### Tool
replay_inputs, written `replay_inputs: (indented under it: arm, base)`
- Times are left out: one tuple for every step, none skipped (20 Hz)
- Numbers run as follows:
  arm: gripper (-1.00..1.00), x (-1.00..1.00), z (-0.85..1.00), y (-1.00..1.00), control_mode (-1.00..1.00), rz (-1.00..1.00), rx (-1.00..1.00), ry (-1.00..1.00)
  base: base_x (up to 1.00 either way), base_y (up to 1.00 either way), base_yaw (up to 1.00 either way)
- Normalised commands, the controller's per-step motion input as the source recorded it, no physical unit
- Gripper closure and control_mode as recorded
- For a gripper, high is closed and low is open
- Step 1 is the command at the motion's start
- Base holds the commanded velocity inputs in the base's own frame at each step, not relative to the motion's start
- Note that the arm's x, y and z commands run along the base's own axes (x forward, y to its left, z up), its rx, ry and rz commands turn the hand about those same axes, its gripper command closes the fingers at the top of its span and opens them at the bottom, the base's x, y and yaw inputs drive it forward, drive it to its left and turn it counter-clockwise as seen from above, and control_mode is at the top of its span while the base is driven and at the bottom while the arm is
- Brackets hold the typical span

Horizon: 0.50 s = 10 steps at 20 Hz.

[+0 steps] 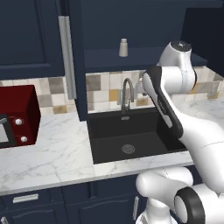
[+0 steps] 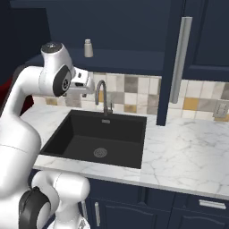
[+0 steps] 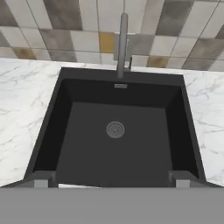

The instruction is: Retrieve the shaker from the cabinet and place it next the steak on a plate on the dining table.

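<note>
The robot's white, smooth-shelled arm (image 1: 175, 113) is standing nearest the base cameras, rising over the front edge of the worktop (image 1: 48, 153), a slab of white marble with grey veining. The tool (image 3: 112, 178) is hanging above the sink with its two dark finger tips (image 3: 41, 179) standing wide apart and holding nothing. In the right base view the tool (image 2: 84, 86) is pointing from the wrist toward the faucet.

The sink (image 3: 114, 131) is a matte black rectangular basin with sloping walls and a round metal drain (image 3: 115, 130) at its floor. The faucet (image 1: 127, 94) is a slim grey metal tube curving in a hook over the basin's back edge. Behind it, the backsplash (image 3: 65, 39) is showing square tiles in beige, grey, brown and ochre.

The shaker (image 1: 123, 47), a small pale cylinder tapering to a narrower cap, is standing upright on the shelf inside the open cabinet (image 1: 131, 26), above the faucet and well apart from the tool. The cabinet door is carrying a long vertical silver bar handle (image 1: 67, 57). A glossy red microwave (image 1: 17, 116) with two round knobs is sitting on the worktop left of the sink.
</note>
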Motion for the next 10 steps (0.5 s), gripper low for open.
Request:
replay_inputs:
  arm:
    - [-1.0,0.0,0.55,0.03,-1.0,0.0,0.0,-0.37]
    - [-1.0,0.0,0.57,0.03,-1.0,0.0,0.0,-0.35]
    - [-1.0,0.0,0.57,0.07,-1.0,0.0,0.0,-0.34]
    - [-1.0,0.0,0.54,0.06,-1.0,0.0,0.0,-0.31]
    - [-1.0,0.0,0.56,0.13,-1.0,0.0,0.0,-0.28]
    - [-1.0,0.0,0.59,0.16,-1.0,0.0,0.0,-0.26]
    - [-1.0,0.0,0.62,0.21,-1.0,0.0,0.0,-0.24]
    - [-1.0,0.0,0.61,0.21,-1.0,0.0,0.0,-0.21]
    - [-1.0,0.0,0.57,0.31,-1.0,0.0,0.0,-0.21]
    - [-1.0,0.0,0.58,0.27,-1.0,0.0,0.0,-0.19]
  base:
    - [0.0,0.0,0.0]
    - [0.0,0.0,0.0]
    - [0.0,0.0,0.0]
    - [0.0,0.0,0.0]
    - [0.0,0.0,0.0]
    - [0.0,0.0,0.0]
    - [0.0,0.0,0.0]
    - [0.0,0.0,0.0]
    - [0.0,0.0,0.0]
    - [0.0,0.0,0.0]
